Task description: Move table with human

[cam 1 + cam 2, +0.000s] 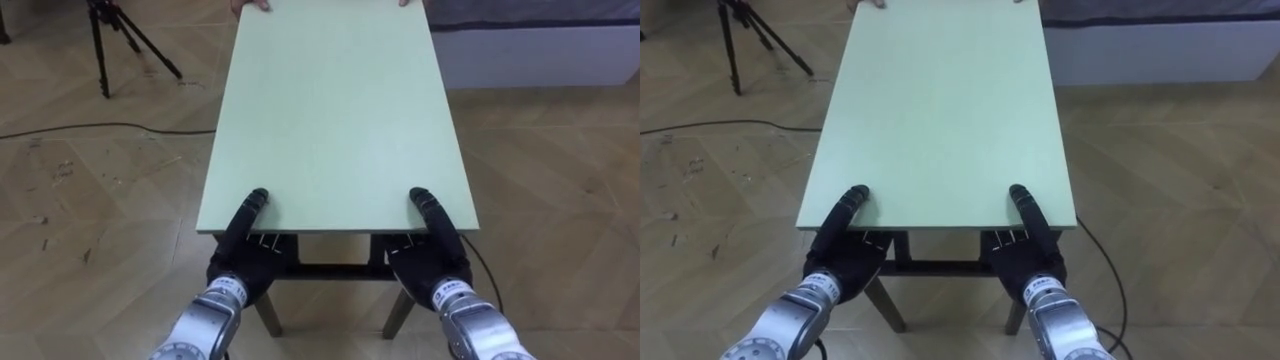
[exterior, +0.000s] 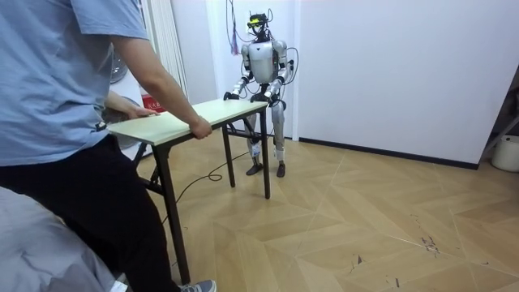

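Observation:
A long pale green table [image 1: 330, 110] with dark legs stretches away from me. My left hand [image 1: 245, 255] grips its near edge at the left corner, thumb on top and fingers underneath. My right hand [image 1: 430, 262] holds the near right corner the same way. At the far end a person's hands [image 1: 250, 4] rest on the edge. In the room view the person [image 2: 65, 122] in a blue shirt stands holding that end [image 2: 199, 130], and I stand upright at the other end near a white wall.
A black tripod [image 1: 105, 40] stands on the wood floor at the far left. A dark cable [image 1: 100, 128] runs across the floor left of the table. A low white piece of furniture [image 1: 540, 50] lies at the far right.

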Controlling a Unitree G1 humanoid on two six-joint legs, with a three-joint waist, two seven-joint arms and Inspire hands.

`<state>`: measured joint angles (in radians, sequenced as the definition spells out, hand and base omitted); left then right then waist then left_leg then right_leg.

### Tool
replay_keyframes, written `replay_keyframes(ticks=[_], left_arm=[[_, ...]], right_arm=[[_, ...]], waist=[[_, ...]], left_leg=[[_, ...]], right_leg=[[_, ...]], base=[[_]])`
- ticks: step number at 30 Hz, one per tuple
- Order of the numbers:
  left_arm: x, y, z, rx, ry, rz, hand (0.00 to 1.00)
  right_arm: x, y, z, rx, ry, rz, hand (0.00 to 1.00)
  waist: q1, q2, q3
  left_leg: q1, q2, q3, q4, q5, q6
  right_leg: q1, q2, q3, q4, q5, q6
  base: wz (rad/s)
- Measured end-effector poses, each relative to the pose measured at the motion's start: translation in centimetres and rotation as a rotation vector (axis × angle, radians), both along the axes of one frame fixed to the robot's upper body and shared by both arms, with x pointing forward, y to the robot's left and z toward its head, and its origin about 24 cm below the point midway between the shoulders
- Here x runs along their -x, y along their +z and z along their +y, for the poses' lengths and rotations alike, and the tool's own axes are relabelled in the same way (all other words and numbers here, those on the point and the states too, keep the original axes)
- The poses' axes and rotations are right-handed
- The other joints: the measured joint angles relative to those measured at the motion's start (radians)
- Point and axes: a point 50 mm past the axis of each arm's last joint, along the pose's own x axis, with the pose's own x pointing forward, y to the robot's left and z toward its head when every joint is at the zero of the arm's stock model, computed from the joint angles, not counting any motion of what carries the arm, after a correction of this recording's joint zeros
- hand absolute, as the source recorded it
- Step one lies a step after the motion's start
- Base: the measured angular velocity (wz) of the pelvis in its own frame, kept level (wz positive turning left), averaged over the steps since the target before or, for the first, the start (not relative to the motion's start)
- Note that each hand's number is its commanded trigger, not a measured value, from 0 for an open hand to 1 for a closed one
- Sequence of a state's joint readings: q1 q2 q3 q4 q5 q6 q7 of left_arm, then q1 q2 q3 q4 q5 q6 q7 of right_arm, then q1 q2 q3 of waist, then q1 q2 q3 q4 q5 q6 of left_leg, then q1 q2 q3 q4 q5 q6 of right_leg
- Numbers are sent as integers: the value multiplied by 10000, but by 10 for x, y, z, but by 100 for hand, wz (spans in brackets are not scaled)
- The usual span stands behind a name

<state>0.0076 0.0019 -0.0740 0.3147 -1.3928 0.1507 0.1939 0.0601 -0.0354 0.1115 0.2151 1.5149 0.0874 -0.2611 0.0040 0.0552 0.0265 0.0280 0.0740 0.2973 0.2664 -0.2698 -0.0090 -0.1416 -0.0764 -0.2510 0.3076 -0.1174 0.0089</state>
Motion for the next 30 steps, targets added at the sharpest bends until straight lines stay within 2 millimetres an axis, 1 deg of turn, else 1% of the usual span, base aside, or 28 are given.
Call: replay_keyframes(ticks=[3,10,13,15,18,20,22,24,26,27,29,30], left_arm=[[1,0,0,-101,-57,-48,100],[3,7,-1,-401,-113,-477,100],[5,8,-2,-563,-169,-568,100],[6,8,-2,-714,-196,-638,100],[12,6,0,-709,-86,-701,100],[21,7,0,-748,38,-757,100],[26,5,1,-742,61,-798,100],[32,5,1,-714,109,-843,100],[36,5,0,-748,263,-955,100],[36,4,-1,-749,261,-966,100],[39,3,-2,-737,258,-1063,100],[41,3,-2,-742,278,-1100,100]], right_arm=[[0,1,0,73,31,-58,100],[0,6,0,123,33,-292,100],[0,6,1,166,14,-313,100],[0,6,2,168,18,-358,100],[3,4,3,199,132,-441,100],[9,3,5,189,194,-541,100],[13,2,6,200,233,-566,100],[16,2,7,317,304,-628,100],[18,2,9,395,366,-897,100],[19,1,9,431,343,-942,100],[23,0,8,476,289,-1166,100],[24,-1,8,492,300,-1227,100]], waist=[[1,-1,0],[-20,-7,-4],[-89,-26,-17],[-73,-34,-21],[-109,-48,-30],[-213,-73,-44],[-234,-92,-55],[-257,-139,-81],[-302,-273,-95],[-291,-306,-106],[-297,-391,-111],[-301,-398,-108]], left_leg=[[2,-3,-1,-2,0,0],[-38,-32,44,-9,0,0],[-39,-29,39,-3,0,0],[-42,-24,39,-3,0,0],[10,-13,8,-6,0,0],[1,-11,10,-8,0,0],[5,-12,8,-19,0,0],[5,-12,3,-78,0,0],[-5,-7,1,-90,0,0],[-5,-3,1,-91,0,0],[-5,2,2,-93,0,0],[-3,1,2,-94,0,0]], right_leg=[[0,0,-2,2,0,0],[-57,-16,-12,6,0,0],[-57,-17,-33,10,0,0],[-57,-16,-46,23,0,-1],[-66,-9,-34,124,0,-1],[-147,-14,-20,222,0,-1],[-148,-14,-11,222,0,0],[-173,-13,-22,223,0,0],[-186,-7,-48,222,0,0],[-181,-6,-54,222,0,0],[-164,-5,-52,222,0,0],[-156,-6,-55,222,0,0]], base=[[0],[0],[0],[0],[-4],[-4],[0],[0],[0],[3],[5],[0]])
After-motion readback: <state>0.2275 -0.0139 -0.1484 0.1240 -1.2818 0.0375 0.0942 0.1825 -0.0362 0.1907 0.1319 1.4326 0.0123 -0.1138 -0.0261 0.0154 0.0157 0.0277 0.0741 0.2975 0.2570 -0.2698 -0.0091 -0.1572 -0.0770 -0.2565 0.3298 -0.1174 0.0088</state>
